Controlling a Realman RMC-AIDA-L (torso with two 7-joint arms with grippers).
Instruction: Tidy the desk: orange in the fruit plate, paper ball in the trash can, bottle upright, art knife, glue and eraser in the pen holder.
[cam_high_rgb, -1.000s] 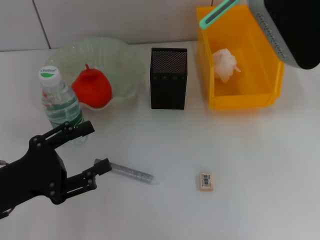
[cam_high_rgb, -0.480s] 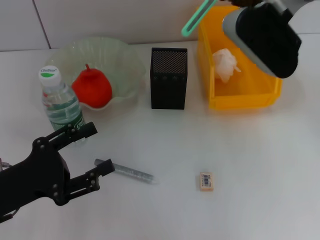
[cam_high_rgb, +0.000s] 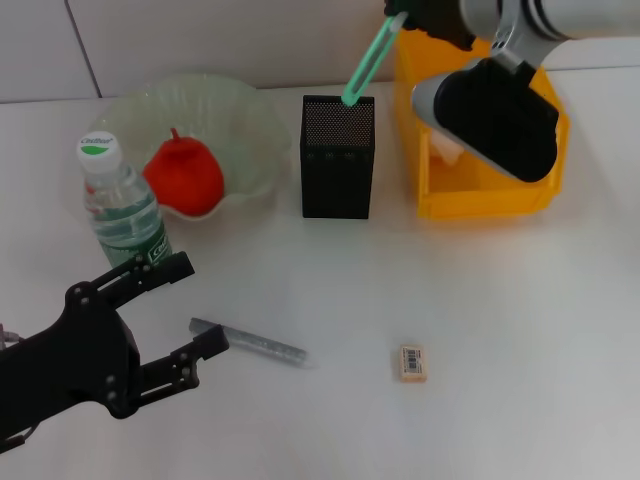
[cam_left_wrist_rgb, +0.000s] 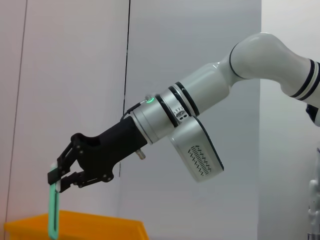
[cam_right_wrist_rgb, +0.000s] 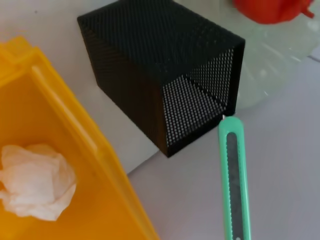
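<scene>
Right gripper (cam_left_wrist_rgb: 59, 181) pinches art knife (cam_high_rgb: 366, 64) above pen holder (cam_high_rgb: 338, 157).
Paper ball (cam_right_wrist_rgb: 34, 181) shows in trash can (cam_high_rgb: 484, 205) (arm partly hides it from the head view).

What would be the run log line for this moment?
right gripper: holds knife above pen holder | left gripper: open near glue

Across the top of the frame we see a pale wall (cam_high_rgb: 200, 40) of large panels, with one dark seam slanting down at the upper left. Below it, we find the white desk (cam_high_rgb: 500, 330) filling the frame, evenly lit, with soft shadows.
</scene>
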